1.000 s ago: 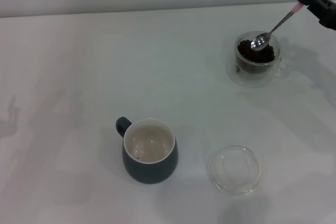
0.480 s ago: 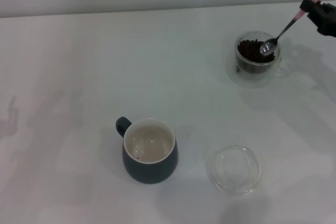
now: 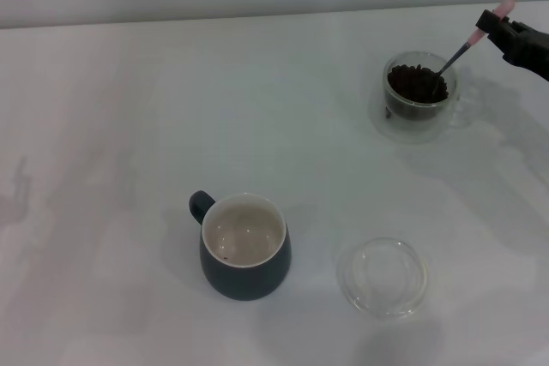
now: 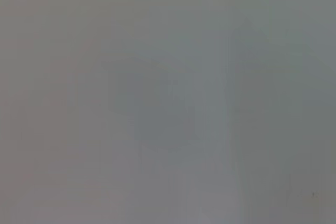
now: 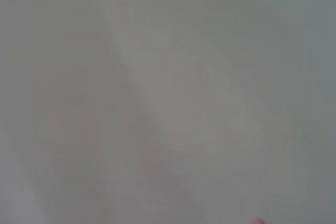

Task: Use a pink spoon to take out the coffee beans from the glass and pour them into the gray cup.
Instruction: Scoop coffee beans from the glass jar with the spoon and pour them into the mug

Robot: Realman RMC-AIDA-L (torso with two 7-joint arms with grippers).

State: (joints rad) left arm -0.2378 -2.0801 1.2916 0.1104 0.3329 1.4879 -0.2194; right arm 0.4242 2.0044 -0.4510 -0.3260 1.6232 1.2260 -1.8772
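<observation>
At the desk's far right edge, the right gripper (image 3: 506, 30) has its fingers clenched on the spoon (image 3: 467, 43), bowl buried in the beans (image 3: 417, 83) inside the glass (image 3: 419, 96). Scoop level, lift slowly, then carry to the cup (image 3: 245, 246) near the front edge.

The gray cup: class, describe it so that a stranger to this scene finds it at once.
On the white table, look near the front edge, left of the shallow clear dish. The gray cup is squat, dark blue-gray outside, cream inside, with a loop handle; the glass far behind is transparent.
</observation>
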